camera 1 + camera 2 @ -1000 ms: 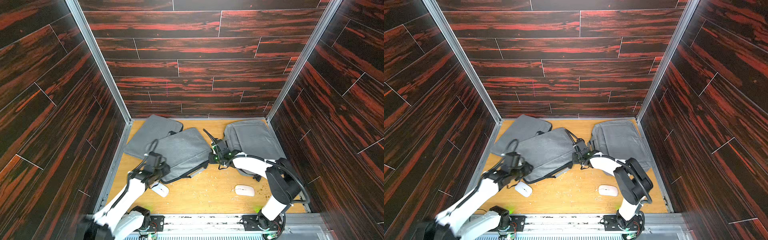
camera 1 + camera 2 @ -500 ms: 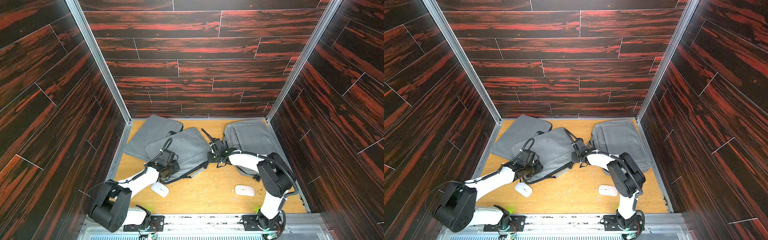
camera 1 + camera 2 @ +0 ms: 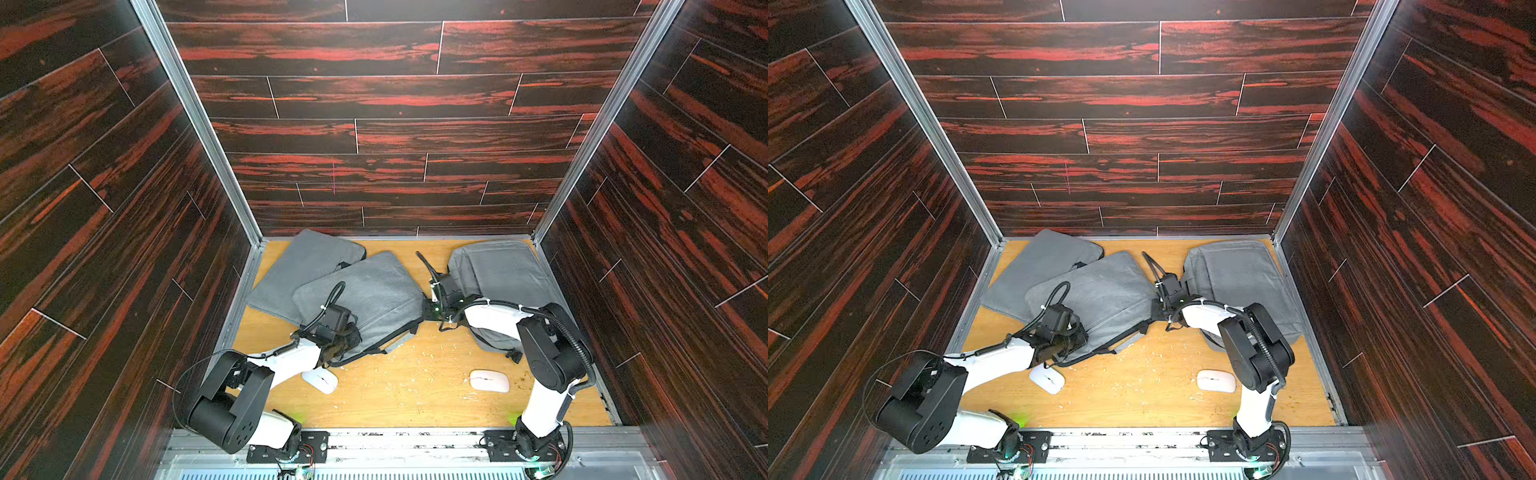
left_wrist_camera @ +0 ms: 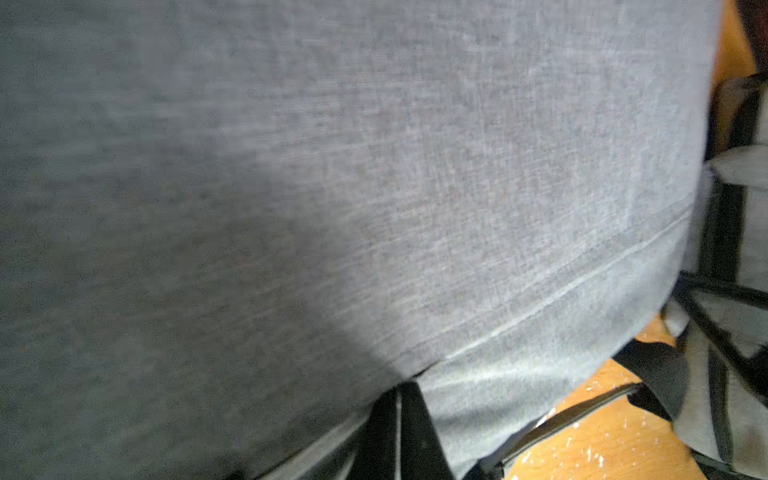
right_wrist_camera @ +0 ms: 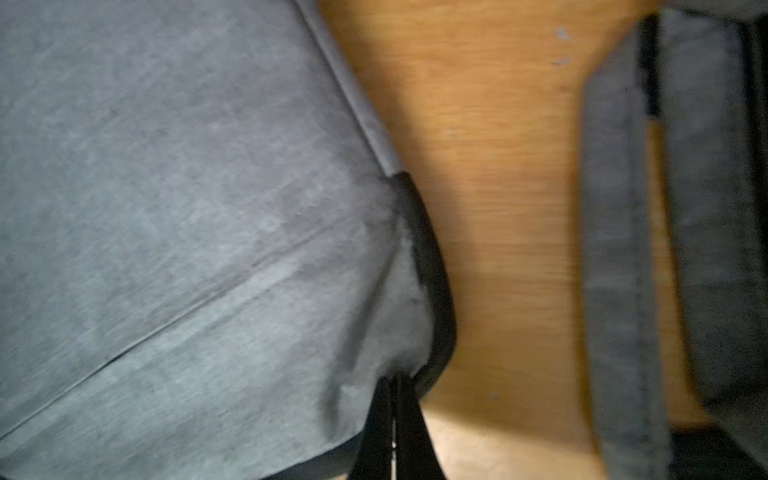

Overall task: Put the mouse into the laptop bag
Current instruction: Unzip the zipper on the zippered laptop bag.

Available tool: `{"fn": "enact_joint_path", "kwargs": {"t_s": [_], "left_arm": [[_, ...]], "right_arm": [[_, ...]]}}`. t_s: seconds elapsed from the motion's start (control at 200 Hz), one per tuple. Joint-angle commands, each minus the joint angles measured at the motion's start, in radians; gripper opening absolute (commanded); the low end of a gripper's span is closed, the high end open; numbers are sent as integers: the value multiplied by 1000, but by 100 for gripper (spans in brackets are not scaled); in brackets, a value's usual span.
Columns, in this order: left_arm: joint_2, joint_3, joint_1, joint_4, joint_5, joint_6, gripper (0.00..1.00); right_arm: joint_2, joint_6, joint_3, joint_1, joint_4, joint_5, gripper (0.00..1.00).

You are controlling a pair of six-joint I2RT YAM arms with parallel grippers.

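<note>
The grey laptop bag [image 3: 374,291] [image 3: 1108,291] lies in the middle of the wooden floor. My left gripper [image 3: 353,336] [image 4: 397,390] is shut on the fabric at the bag's [image 4: 374,187] near edge. My right gripper [image 3: 424,309] [image 5: 395,380] is shut on the bag's [image 5: 187,208] black-trimmed right corner, where the cloth bunches at the tips. One white mouse [image 3: 319,381] [image 3: 1047,379] rests on the floor just beside my left forearm. A second white mouse [image 3: 489,380] [image 3: 1216,380] lies near my right arm's elbow. Neither is held.
A second grey sleeve [image 3: 303,266] lies partly under the laptop bag at the back left. A grey backpack [image 3: 498,270] fills the back right, behind my right arm. Dark wood-patterned walls [image 3: 124,208] close in three sides. Small crumbs dot the floor [image 3: 407,386].
Both grippers have closed from partly open. The left arm has reached forward onto the bag's near edge and folded low; the right gripper stayed at the bag's right corner.
</note>
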Motion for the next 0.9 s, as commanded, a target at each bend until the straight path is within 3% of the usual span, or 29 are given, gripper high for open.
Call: {"fn": "enact_joint_path", "kwargs": {"t_s": [0.0,0.376,0.681,0.892], "left_arm": [[93,-92,5,-123,-66,-20,8],[253,-126,6,-62,-73,-32,2],[253,-133,6,-55,-84,-42,1],[240,-139,7,-79,-98,-36,0]], "right_arm": [[-10,-1,-43,-70,-22,2,0],[-63,-74,-44,-204,-19,-11,0],[-110,-74,-97,-215,37,-104,0],[-148,-102,-113,-217,-2,-22,0]]}}
